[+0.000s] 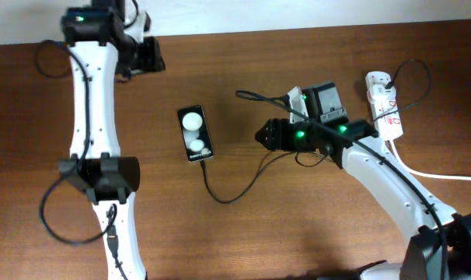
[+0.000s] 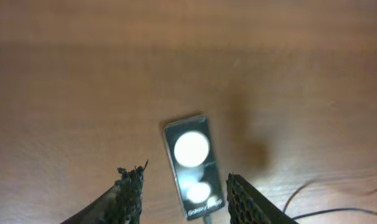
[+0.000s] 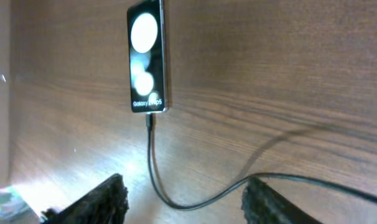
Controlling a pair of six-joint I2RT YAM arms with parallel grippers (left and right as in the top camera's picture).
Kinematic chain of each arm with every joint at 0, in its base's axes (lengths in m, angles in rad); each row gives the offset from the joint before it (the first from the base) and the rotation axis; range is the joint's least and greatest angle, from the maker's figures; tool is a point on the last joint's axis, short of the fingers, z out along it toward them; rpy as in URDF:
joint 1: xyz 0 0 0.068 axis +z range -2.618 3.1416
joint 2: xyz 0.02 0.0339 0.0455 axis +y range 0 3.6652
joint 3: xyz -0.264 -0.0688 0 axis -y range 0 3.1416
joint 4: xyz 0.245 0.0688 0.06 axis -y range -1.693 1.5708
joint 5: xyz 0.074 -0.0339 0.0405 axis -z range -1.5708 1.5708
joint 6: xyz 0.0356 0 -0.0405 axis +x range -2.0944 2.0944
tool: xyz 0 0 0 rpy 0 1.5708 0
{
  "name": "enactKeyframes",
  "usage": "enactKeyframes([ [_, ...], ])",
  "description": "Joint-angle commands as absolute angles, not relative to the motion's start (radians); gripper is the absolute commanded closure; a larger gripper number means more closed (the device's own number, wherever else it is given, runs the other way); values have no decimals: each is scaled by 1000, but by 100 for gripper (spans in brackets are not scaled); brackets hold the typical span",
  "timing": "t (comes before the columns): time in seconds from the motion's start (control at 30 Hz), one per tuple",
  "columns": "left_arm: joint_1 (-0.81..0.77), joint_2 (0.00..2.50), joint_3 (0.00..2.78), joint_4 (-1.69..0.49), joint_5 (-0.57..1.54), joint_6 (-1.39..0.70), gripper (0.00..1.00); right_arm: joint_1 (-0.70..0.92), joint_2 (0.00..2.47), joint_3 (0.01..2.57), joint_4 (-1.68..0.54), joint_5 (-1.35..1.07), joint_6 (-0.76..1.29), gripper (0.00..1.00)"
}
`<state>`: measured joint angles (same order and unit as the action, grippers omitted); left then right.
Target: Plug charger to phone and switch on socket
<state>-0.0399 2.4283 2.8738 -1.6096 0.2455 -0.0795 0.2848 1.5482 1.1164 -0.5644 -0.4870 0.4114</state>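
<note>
Near the middle of the worktop (image 1: 298,233) lies the phone (image 1: 194,134), flat and face up, its glossy black screen showing two round white spots. From the overhead view its long side runs toward and away from the back edge. The charger (image 1: 228,198) meets the phone at its lower short edge, and in the right wrist view the small connector tip sits against that edge, apparently plugged in. From there the thin black cable curves along the wood in a loose loop and runs up under the right arm, where I cannot trace its far end. The right gripper (image 1: 260,136) hovers just to the right of the phone and points at it. Its fingers (image 3: 107,199) stand wide apart and hold nothing, and the cable lies on the wood in the view between them. The left gripper (image 1: 150,54) is up near the back edge, well apart from the phone, with its fingers (image 2: 131,186) parted about halfway and empty. The socket (image 1: 383,105), a white strip with red marks, lies at the far right of the worktop beyond the right arm. Its thick white cord (image 1: 445,177) trails off toward the right edge.
</note>
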Motion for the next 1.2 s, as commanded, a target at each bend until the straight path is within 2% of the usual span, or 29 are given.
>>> enactKeyframes([
  [0.0,-37,2427,3049,-1663,236,-89,50,266,1536,1221,-644,-444,369,48],
  [0.17,-36,2400,3139,-1686,239,-89,48,192,1523,1305,-770,-440,324,80],
  [0.3,-36,2388,3139,-1688,239,-89,47,112,1495,1322,-824,-438,291,94],
  [0.33,-36,2388,3138,-1688,239,-89,40,74,1479,1322,-838,-436,286,96],
  [0.37,-36,2388,3137,-1688,239,-89,32,48,1470,1322,-846,-436,283,96],
  [0.4,-36,2388,3137,-1688,239,-89,18,25,1462,1322,-852,-436,276,96],
  [0.43,-36,2388,3137,-1688,239,-89,9,1,1454,1322,-858,-436,266,96],
  [0.5,-36,2389,3137,-1688,239,-89,1,-67,1439,1322,-869,-436,265,96],
  [0.9,-37,2389,3137,-1688,239,-89,1,-423,1444,1322,-847,-428,240,96],
  [1.17,-36,2389,3137,-1688,239,-89,1,-499,1510,1393,-791,-418,251,96],
])
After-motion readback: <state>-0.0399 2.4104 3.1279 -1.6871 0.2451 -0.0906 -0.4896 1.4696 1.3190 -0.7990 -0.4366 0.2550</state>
